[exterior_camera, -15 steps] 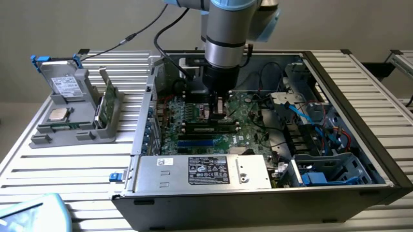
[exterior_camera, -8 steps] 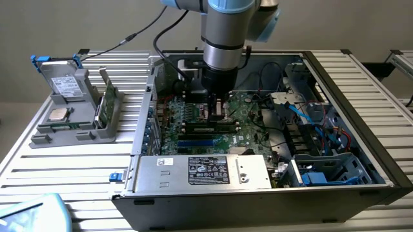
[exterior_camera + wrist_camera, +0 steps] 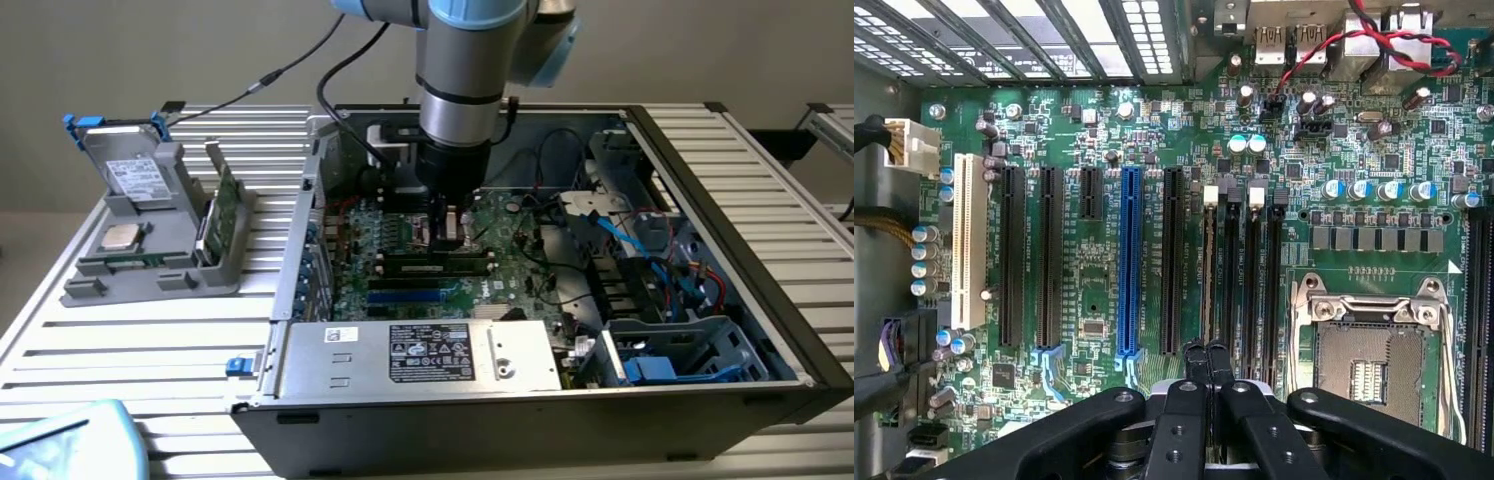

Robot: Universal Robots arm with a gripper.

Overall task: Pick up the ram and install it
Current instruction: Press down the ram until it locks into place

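The work stands at the seating stage, as I judge it. The ram [image 3: 1209, 275] is not in the air but stands on edge in one of the black memory slots [image 3: 1254, 280] on the motherboard [image 3: 1094, 290], inside the open computer case [image 3: 747, 200]. It is in the slot of that bank lying furthest from the empty CPU socket [image 3: 1369, 365]. The gripper [image 3: 1206, 365] hangs over the middle of the stick with its jaws brought fully together. The fingertips [image 3: 1194, 355] sit right at the ram's upper edge, but I cannot tell whether they nip that edge, press on it or merely hover just above it.

In the exterior view the gripper [image 3: 449, 238] points straight down at the board, and the ram [image 3: 434, 264] shows as a dark bar just below it. Its long axis runs from that view's left to its right, parallel to the board's other long slots. In the wrist view the stick is seen edge-on as a thin line running from the fingertips toward the white end clip [image 3: 1210, 196], parallel to the blue expansion slot [image 3: 1130, 260]. Its contact edge faces down into the slot and its top edge faces the camera.

Finishing this step calls for a straight, even push along the stick's length, with no tilt, so that both end clips latch. Whether they have latched cannot be made out.
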